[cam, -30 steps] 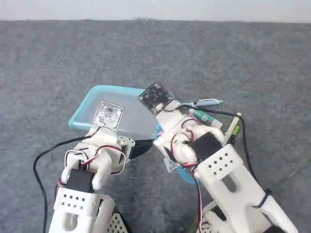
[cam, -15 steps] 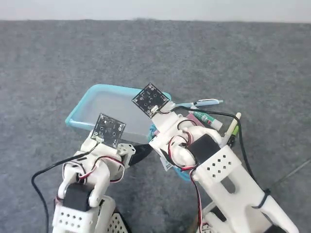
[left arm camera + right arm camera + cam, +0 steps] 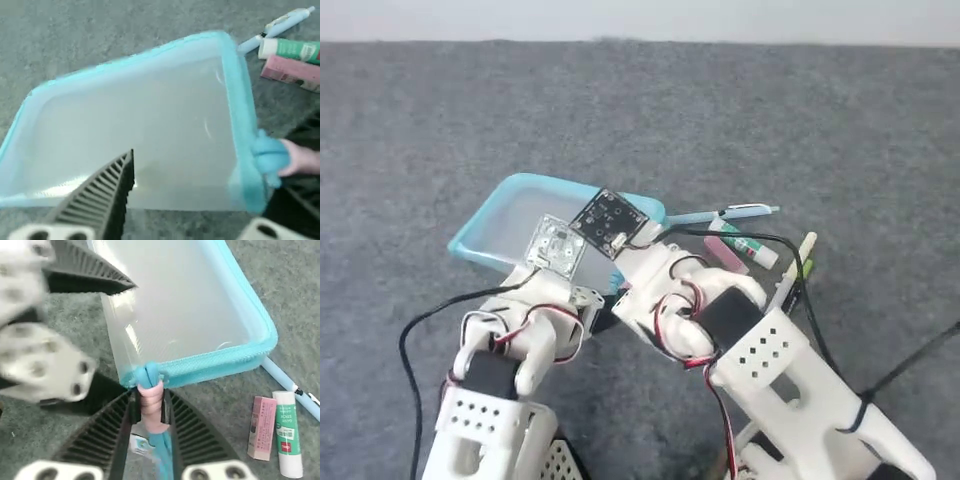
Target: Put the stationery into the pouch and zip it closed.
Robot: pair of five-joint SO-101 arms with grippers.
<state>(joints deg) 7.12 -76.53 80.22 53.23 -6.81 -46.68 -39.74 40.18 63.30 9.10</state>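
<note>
Translucent blue-edged zip pouch (image 3: 510,225) on grey carpet (image 3: 820,120), half hidden in high view; right wrist view shows right gripper (image 3: 150,412) clenched on pink zipper pull (image 3: 151,400), left wrist view left gripper (image 3: 190,195) released above it.

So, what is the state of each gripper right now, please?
Left gripper: open, one finger over the pouch.
Right gripper: shut on the pink zipper pull.
</note>
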